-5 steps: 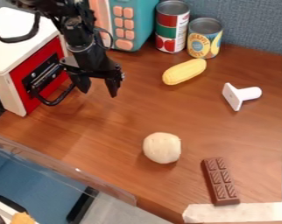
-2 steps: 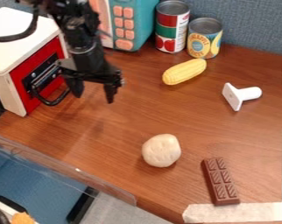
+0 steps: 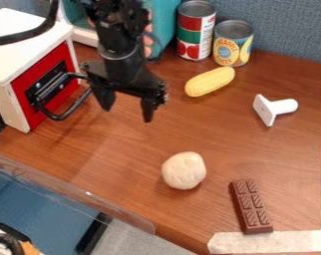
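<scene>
A brown wood-grain tabletop [image 3: 243, 144] runs under nearly everything, with a blue-grey fabric panel [image 3: 289, 32] standing along its far side. At the left is a white boxy toy oven [image 3: 30, 79] with a red front and a curved black handle [image 3: 57, 118], which reaches out towards the arm. A teal toy appliance with pinkish buttons [image 3: 162, 20] stands at the back, partly behind the arm.

The black two-finger gripper [image 3: 127, 113] hangs over the table just beside the oven, on the camera's right of its red front. Its claw is open — the two fingers stand well apart, pointing down, with nothing between them. Whether it touches the handle I cannot tell.

At the lower left, a clear plastic edge [image 3: 70, 191] slants along the table's near side. Beige tape [image 3: 269, 241] marks the near right corner. Against the panel stand two upright cans: a taller red, green and white one [image 3: 195, 31] and, just beside it, a shorter blue and yellow one [image 3: 232, 45]. A brown segmented chocolate bar [image 3: 250, 206] lies near the tape. In front of the cans is a yellow toy corn cob [image 3: 210, 82] — tilted across the table. A rounded off-white lump [image 3: 184, 170] sits between gripper and chocolate, and a white T-shaped piece [image 3: 273, 108] lies on its side at the right.
</scene>
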Robot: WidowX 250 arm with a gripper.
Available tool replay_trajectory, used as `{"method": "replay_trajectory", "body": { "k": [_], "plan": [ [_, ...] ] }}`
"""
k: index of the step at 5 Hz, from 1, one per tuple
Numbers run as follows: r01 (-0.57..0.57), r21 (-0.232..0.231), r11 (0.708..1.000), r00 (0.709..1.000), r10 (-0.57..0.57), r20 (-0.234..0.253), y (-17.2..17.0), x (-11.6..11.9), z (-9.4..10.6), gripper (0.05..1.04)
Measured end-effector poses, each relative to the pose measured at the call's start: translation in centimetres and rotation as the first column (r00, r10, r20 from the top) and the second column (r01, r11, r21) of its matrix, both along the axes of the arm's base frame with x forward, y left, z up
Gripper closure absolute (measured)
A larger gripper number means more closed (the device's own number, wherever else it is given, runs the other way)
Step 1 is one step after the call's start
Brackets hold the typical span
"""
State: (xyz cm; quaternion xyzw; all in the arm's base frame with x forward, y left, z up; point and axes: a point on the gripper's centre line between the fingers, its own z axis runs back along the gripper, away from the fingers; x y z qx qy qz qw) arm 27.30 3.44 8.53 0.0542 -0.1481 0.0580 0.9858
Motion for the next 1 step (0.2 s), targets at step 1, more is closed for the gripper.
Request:
{"method": "replay_trajectory", "body": {
  "k": [1],
  "plan": [
    [0.018, 0.007, 1.0, 1.0, -0.018, -0.002, -1.41, -0.85, 1.58, 0.084]
  ]
}}
